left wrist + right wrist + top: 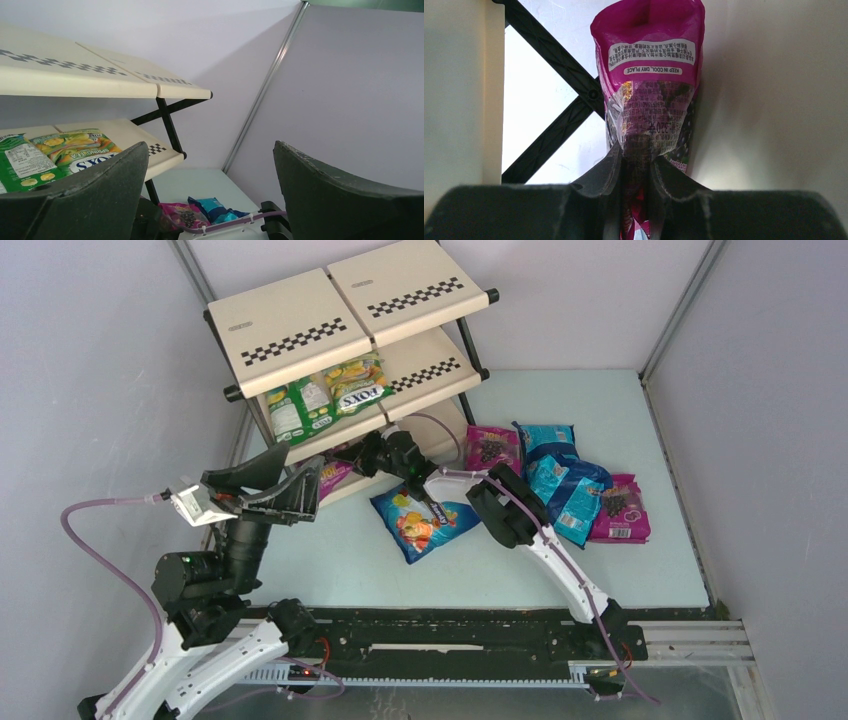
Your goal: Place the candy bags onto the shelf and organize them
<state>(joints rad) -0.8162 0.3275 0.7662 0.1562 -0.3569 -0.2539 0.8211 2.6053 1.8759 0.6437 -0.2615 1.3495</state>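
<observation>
The shelf stands at the far left. Two green-yellow candy bags lie on its middle tier, also in the left wrist view. My right gripper reaches under the middle tier and is shut on a magenta bag. In the right wrist view the fingers pinch the bag's lower end and it stands between beige panels. My left gripper is open and empty, raised by the shelf's front left. A blue bag with orange fruit art lies on the table.
Two magenta bags and teal-blue bags lie in a heap right of the shelf. The shelf's black cross brace is left of the held bag. Grey walls close in the cell.
</observation>
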